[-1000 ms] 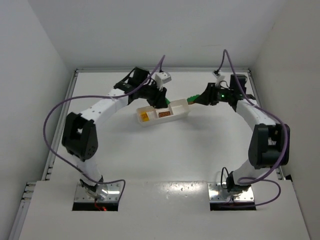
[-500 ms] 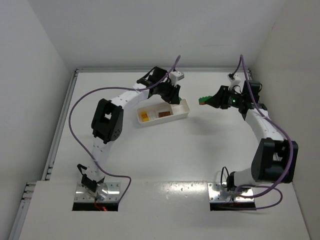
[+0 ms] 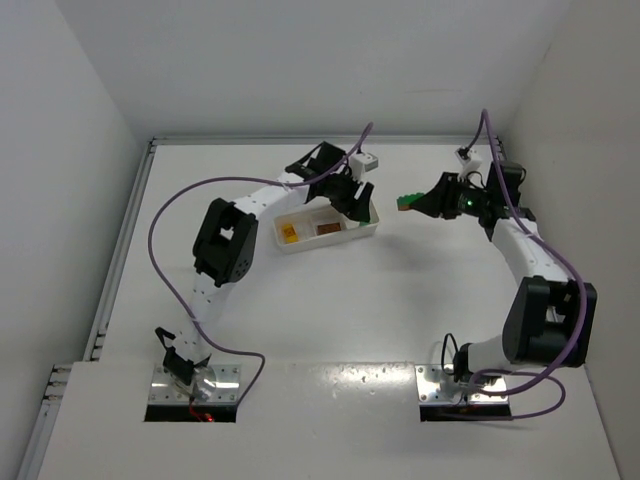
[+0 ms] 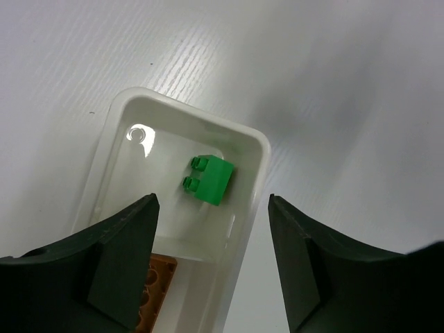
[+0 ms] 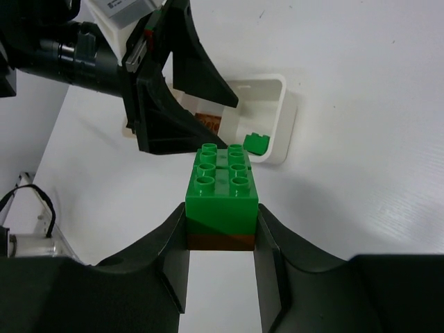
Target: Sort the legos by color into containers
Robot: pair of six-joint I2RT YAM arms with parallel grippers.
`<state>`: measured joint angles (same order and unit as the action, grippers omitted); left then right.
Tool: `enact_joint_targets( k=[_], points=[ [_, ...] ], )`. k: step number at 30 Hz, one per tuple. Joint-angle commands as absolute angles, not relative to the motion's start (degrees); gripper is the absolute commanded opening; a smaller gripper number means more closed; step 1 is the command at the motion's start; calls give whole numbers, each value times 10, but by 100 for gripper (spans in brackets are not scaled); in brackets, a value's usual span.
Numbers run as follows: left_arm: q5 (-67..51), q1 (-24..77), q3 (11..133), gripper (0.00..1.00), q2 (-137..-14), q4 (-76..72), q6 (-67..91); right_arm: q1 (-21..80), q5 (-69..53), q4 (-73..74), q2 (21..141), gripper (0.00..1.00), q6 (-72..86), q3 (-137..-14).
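Observation:
The white tray lies at the back centre. Its left compartment holds a yellow-orange brick, the middle one a reddish-brown brick. In the left wrist view a small green brick lies in the end compartment of the tray, beside the reddish-brown brick. My left gripper is open and empty, hovering over that right end. My right gripper is shut on a green brick stacked on a brown brick, held in the air right of the tray.
White walls close in the table on the left, back and right. The left arm's elbow stands left of the tray. In the right wrist view the left gripper's black fingers hang over the tray.
My left gripper has moved right along the tray, from its middle to its right end. My right gripper has drawn back to the right from the tray's end, still holding the green stack.

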<state>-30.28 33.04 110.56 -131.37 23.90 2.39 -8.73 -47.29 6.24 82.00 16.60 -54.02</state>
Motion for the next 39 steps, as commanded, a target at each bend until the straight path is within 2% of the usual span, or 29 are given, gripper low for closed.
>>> enact_joint_targets(
  k=[1,6,11,13,26,39],
  points=[
    [-325,328,1116,71,-1295,227,36,-79,-513,49,834,0,144,-557],
    [-463,304,1067,63,-1227,164,76,-74,-584,84,839,0,72,-569],
    [-689,290,1054,63,-1207,113,124,-63,-648,133,845,0,21,-569],
    [-738,290,1035,65,-1202,80,149,-57,-659,148,845,0,5,-569],
    [-777,306,968,69,-1175,-73,258,-12,-686,175,834,0,-8,-580],
    [-777,316,956,67,-1170,-97,265,18,-697,128,829,0,41,-585]
  ],
)
